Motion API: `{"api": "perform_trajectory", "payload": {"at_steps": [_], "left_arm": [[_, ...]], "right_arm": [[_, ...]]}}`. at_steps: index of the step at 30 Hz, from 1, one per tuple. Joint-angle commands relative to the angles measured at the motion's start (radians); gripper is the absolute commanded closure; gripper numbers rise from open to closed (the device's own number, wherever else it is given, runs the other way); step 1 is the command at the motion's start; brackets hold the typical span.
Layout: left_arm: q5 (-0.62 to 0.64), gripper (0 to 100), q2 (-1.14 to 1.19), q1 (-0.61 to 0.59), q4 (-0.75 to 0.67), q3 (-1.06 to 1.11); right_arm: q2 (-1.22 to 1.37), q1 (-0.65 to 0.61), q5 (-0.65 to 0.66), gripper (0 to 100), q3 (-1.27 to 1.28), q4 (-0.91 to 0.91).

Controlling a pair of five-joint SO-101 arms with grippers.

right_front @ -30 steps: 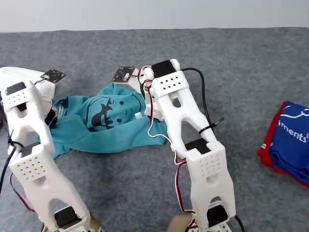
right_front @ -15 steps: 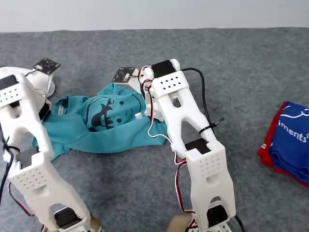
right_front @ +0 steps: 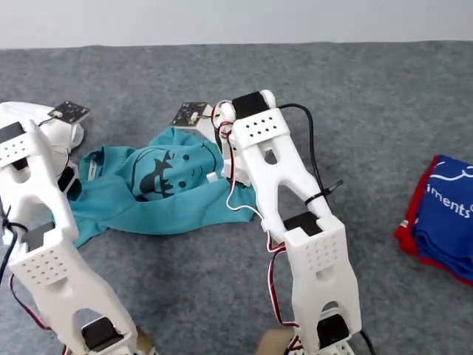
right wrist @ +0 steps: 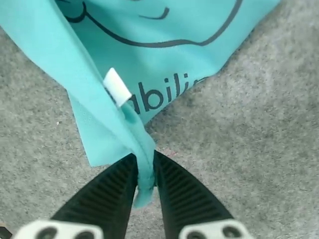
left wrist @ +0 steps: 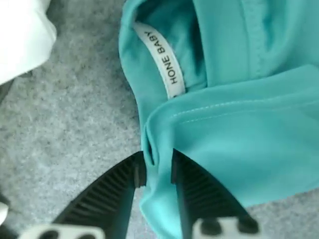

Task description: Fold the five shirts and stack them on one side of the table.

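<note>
The teal shirt (right_front: 170, 200) lies crumpled on the grey table (right_front: 369, 111), between the two arms; the left gripper (left wrist: 157, 162) is part open around a folded edge of it close to the neck label (left wrist: 167, 62); the right gripper (right wrist: 144, 167) is clamped on another edge (just past a small white tag (right wrist: 117, 87)); a white shirt (left wrist: 20, 35) sits beside the collar; a folded blue and red stack (right_front: 447, 214) lies well apart at the table's far side
</note>
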Motion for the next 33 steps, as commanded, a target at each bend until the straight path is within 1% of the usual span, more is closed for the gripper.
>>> {"api": "perform_trajectory", "payload": {"at_steps": [1,5,9,14,20,26,29,33], "left_arm": [[-0.003,90,-0.008,0.003,0.003,-0.01],[-0.003,91,-0.008,0.006,0.002,-0.01],[-0.002,91,-0.006,0.018,-0.029,-0.004],[-0.002,100,-0.006,0.046,-0.048,-0.01],[-0.002,100,-0.018,0.054,-0.035,-0.013],[0.014,100,-0.123,0.055,0.11,-0.12],[0.071,100,-0.216,0.055,0.158,-0.206],[0.166,100,-0.361,0.06,0.198,-0.314]], "right_arm": [[-0.079,0.002,-0.009,98.7,-0.057,0.025],[-0.082,0.002,-0.009,98.7,-0.057,0.025],[-0.082,0.002,-0.011,98.7,-0.057,0.025],[-0.084,0.002,-0.011,98.7,-0.057,0.044],[-0.156,0.007,-0.011,98.7,-0.057,0.044],[-0.269,0.013,-0.011,98.7,-0.057,0.044],[-0.341,0.042,-0.011,98.7,-0.057,0.044],[-0.449,0.128,-0.046,98.7,-0.057,0.044]]}}
